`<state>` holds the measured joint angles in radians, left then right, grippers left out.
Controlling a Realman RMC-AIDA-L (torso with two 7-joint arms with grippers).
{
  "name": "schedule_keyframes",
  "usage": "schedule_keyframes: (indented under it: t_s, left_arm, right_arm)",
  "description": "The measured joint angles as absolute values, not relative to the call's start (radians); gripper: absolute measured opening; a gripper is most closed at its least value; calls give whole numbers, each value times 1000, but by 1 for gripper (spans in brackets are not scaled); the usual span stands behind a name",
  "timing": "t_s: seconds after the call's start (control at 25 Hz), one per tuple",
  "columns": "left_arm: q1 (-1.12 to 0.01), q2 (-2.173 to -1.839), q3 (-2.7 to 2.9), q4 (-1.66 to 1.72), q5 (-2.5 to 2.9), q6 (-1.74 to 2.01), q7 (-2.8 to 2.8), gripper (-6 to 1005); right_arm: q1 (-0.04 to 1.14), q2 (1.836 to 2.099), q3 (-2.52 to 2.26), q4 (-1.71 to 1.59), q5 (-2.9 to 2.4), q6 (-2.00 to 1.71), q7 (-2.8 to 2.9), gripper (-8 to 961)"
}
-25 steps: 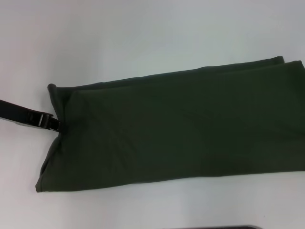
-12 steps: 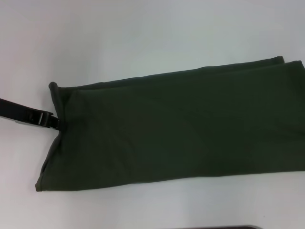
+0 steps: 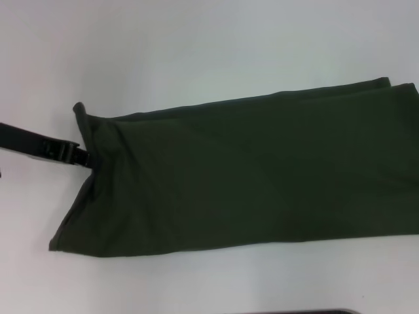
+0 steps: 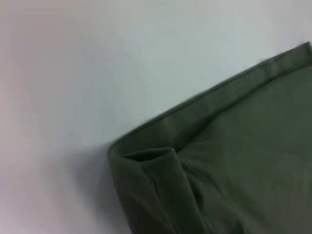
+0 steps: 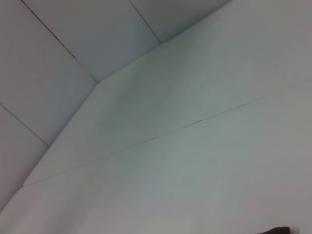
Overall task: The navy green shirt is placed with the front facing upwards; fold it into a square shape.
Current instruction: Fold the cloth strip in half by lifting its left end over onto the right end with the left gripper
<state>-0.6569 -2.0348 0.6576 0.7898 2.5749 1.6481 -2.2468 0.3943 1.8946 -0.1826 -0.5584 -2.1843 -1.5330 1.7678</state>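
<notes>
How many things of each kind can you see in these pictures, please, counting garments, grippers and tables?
Dark olive-green cotton shirt, folded into a long band: 1
Black left gripper, at the shirt's left end: 1
White table: 1
Total: 3

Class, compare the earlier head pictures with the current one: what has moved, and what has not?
The left gripper, at the shirt's left edge, has shifted rightward, drawing that end inward; its upper corner has risen and the edge now slants. The shirt's right part on the table is unchanged.
</notes>
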Motion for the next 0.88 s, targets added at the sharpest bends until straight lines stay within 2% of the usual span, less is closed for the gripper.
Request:
schedule_keyframes:
  t_s: [0.32, 0.88]
  left_arm:
    - [-661, -2053, 657, 844, 2561, 1682, -2249, 1]
    - [-660, -2059, 655, 922, 2509, 1735, -2256, 1]
  right_arm:
    - [395, 1898, -183, -558, -2184, -1530, 1765, 915]
    - [394, 1900, -185, -558, -2186, -1528, 1764, 915]
